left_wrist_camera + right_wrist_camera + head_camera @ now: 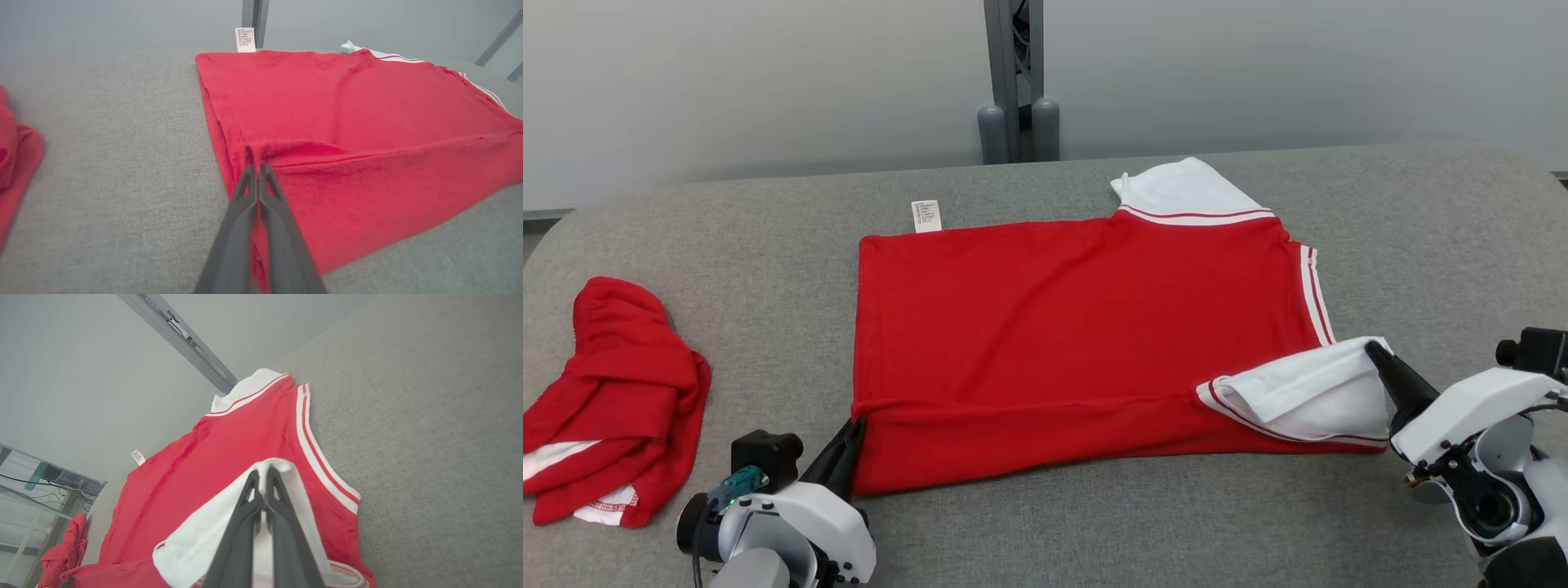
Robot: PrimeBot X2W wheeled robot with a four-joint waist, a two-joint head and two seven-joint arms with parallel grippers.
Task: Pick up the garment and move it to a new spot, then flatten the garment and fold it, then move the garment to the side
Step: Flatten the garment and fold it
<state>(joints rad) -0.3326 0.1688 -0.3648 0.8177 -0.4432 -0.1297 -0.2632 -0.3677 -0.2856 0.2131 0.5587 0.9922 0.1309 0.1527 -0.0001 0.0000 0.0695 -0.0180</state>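
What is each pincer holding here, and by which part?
Both grip the red shirt: left pincer on the fold at its near left corner, right pincer on the white flap at its near right.

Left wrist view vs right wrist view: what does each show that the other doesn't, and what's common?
Left wrist, not right wrist: the left gripper shut on the shirt at its folded near-left corner.
Right wrist, not left wrist: the right gripper shut on the white sleeve; a shelf with cables.
Both: the shirt, its label, the second red garment, the grey table, the post.
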